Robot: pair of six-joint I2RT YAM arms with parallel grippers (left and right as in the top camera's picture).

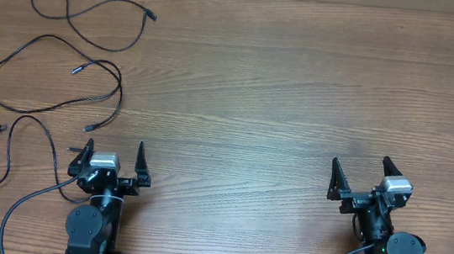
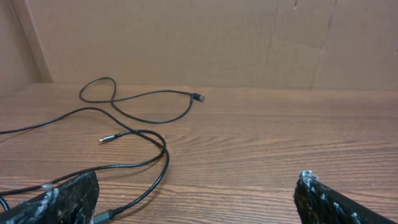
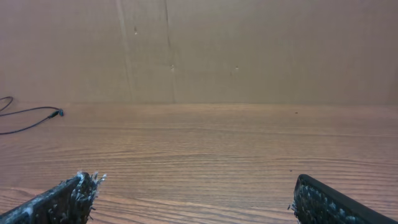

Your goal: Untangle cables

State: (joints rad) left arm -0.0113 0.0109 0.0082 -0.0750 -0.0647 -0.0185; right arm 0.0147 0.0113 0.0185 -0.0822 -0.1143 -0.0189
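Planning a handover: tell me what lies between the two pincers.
Only bare table between the left pincer and right pincer, shown in the overhead view.

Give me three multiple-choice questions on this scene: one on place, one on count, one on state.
1. Where on the table do the cables lie? A) robot's left side B) centre C) robot's right side
2. How many thin black cables? A) one B) three C) five
3. How do the jaws of the left gripper and right gripper stand? A) both shut on cables B) one shut C) both open, empty
Answers: A, every strand lies on the left gripper's side; B, three cords show overhead; C, both wrist views show wide gaps holding nothing.
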